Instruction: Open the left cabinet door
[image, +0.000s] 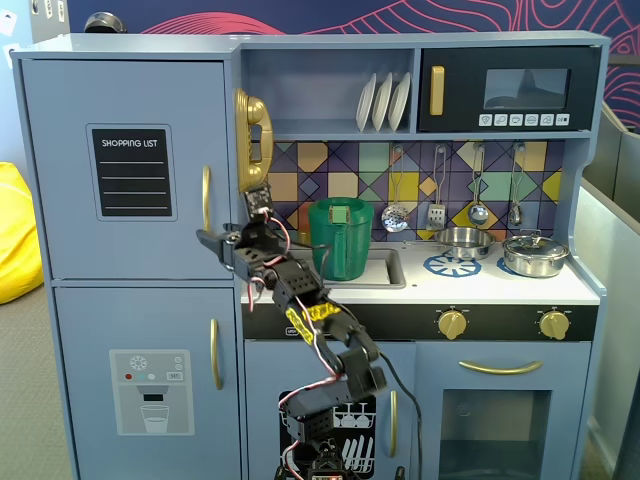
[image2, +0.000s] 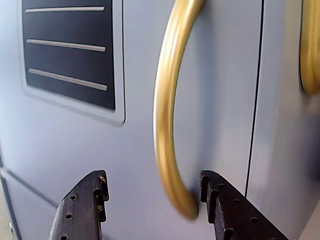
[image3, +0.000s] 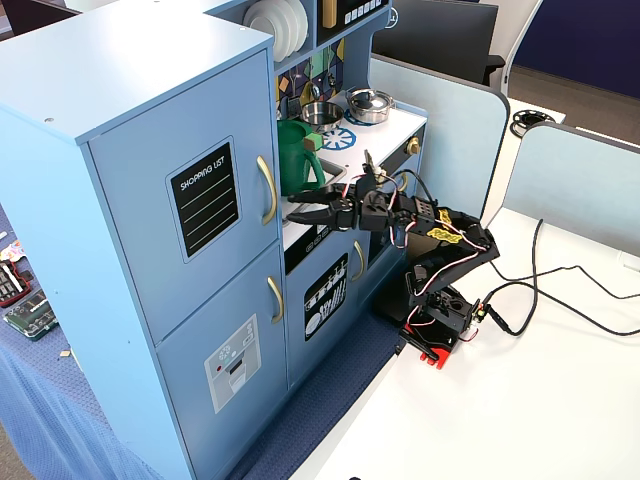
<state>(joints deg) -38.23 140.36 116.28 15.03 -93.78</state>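
The toy kitchen (image: 420, 60) fills most of both fixed views, and the left cabinet door (image: 125, 110) takes up its upper left in a fixed view, a tall grey-blue panel that looks shut, flush with the frame. On it, toward the upper left of the frame, sits the black shopping-list panel (image: 131, 172). Along the door's right edge runs the gold handle (image: 206, 199), its long axis vertical.

That handle is what the coming move turns on. In the wrist view it arcs from the top centre down to the lower centre (image2: 167, 125), bowed away from the door face, with its lower end lying between the two fingers and much nearer the right one. The hand (image2: 152, 192) comes in from the bottom edge with its fingers apart and nothing clamped; whether the right finger (image2: 220, 200) touches the handle I cannot tell. So the handle lies straight ahead of the hand and crosswise to the finger gap.

The arm (image3: 440, 250) rises from its base on the white worktop (image3: 520, 400), at the lower right of another fixed view, and stretches roughly level toward the left, the hand (image3: 297, 213) just beside the handle (image3: 267, 188). My guess is that closing on the upper handle comes next.
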